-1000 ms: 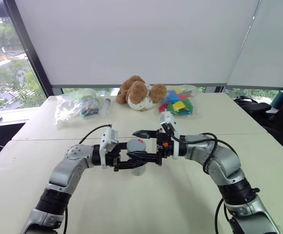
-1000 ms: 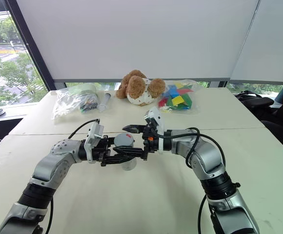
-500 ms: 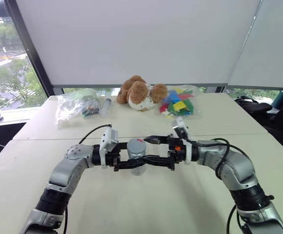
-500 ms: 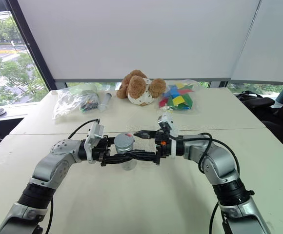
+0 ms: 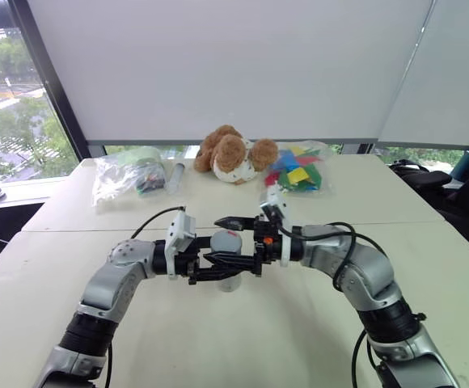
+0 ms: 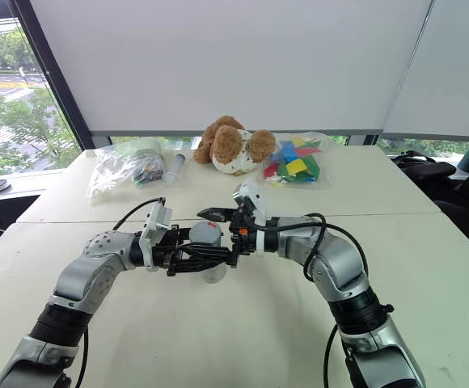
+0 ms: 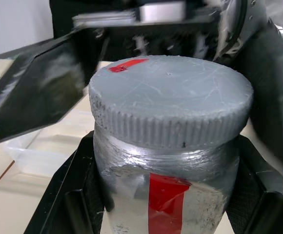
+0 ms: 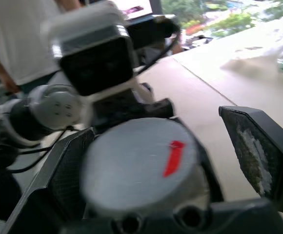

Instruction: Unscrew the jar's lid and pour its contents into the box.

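Left gripper [image 5: 218, 269] clamps the jar [image 7: 167, 195] above the desk [image 5: 242, 339]; right gripper [image 5: 233, 240], spread wide, straddles the lid [image 7: 171, 100].

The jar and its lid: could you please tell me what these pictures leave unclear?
- The jar: contents hidden by opaque silver wall and lid, left wrist view.
- Jar base: cut off by the frame edge, left wrist view.
- Lid contact: right pincer stands open around the lid; whether it touches is blurred, right wrist view.

No legible text, brand, number or sign anywhere. Only markings: a plain red stripe on the jar [image 7: 168, 204] side and a red dash on the lid [image 7: 171, 97]; neither carries lettering.
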Controlling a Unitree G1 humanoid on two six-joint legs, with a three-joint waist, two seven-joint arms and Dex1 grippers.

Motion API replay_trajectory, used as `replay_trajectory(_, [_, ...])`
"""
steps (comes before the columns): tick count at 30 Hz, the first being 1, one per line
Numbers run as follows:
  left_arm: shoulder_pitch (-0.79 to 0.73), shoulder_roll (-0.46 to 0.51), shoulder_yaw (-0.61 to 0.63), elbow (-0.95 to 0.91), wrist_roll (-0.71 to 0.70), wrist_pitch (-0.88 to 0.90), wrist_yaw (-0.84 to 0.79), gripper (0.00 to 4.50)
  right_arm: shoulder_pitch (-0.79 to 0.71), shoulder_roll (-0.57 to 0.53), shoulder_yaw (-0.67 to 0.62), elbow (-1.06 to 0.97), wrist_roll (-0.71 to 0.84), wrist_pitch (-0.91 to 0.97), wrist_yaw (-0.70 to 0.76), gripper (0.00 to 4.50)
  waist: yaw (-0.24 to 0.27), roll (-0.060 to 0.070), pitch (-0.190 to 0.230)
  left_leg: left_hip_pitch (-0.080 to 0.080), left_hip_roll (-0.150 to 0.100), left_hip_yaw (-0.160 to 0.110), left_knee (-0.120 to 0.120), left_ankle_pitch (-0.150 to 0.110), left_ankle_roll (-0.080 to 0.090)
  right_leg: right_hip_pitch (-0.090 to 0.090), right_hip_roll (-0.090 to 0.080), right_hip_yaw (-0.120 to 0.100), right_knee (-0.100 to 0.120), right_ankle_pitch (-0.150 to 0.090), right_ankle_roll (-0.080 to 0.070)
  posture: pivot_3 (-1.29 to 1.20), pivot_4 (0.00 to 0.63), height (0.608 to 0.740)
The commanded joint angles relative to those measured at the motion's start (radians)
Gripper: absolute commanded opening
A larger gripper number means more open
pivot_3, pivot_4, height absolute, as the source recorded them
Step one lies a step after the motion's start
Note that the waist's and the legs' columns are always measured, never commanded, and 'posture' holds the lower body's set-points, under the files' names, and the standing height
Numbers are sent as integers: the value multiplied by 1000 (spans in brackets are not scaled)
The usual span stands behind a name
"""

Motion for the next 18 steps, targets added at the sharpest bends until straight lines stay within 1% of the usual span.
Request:
replay_trajectory(1, [-13,-2,9,-25,-11,-13,-3,2452,-49,19,-15,7,-13,-23,-10,4437,-1,0,0,0,0,0,0,0,0,0,0,0,0,0,0,0,150,740])
replay_trajectory(6, [-13,-4,6,-24,-10,-13,-2,2452,-62,31,-33,27,-5,-17,-8,4437,-1,0,0,0,0,0,0,0,0,0,0,0,0,0,0,0,150,740])
replay_trajectory(18, [-7,1,11,-24,-9,-19,1,2452,-5,-44,-92,4,57,13,37,4437,-1,0,0,0,0,0,0,0,0,0,0,0,0,0,0,0,150,740])
